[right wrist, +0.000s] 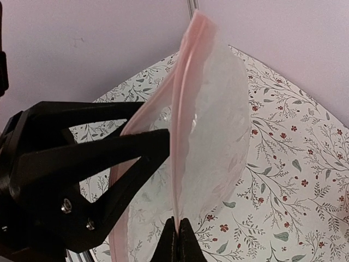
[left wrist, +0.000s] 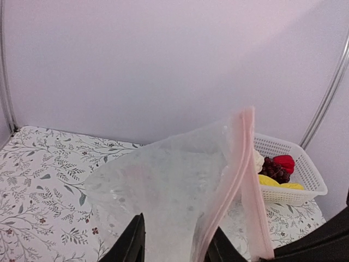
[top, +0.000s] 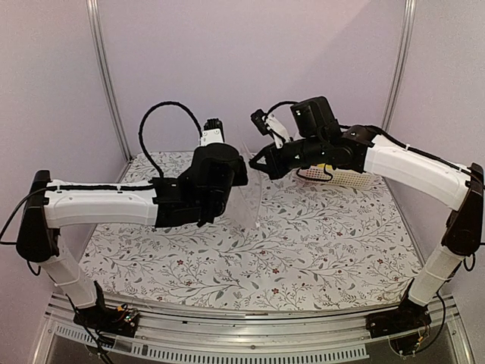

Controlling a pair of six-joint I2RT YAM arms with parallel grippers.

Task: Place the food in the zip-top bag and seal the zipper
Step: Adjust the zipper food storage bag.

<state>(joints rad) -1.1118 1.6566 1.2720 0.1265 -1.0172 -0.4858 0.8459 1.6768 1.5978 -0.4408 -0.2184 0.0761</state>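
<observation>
- Right fingers (right wrist: 177,229) are nearest the lens, pinched flat on the zipper (right wrist: 182,109), the pink strip of the zip-top bag (right wrist: 218,136).
- Left fingers (left wrist: 175,232) stand apart with bag film between them; I see no pinch.
- Count: one bag, one white basket (left wrist: 305,180), left arm (top: 98,205) and right arm (top: 413,163).
- The food (left wrist: 275,174) sits in the basket, well apart from the bag: one bunch of grapes (left wrist: 274,170), one red piece (left wrist: 283,162), and yellow pieces (left wrist: 281,184) – one or two, can't tell.
- The white cauliflower (left wrist: 257,161) is half cut off by the zipper strip.
- The rest of the basket is hidden by the bag in the left wrist view, and by the right arm from the top.
- The bag hangs upright between both sets of fingers over mid table (top: 303,250); can't tell if its lower edge touches.
- Room: the basket is at the far right corner by the back wall (top: 250,61). Patterned table shows from the bag to the near rail and out left.
</observation>
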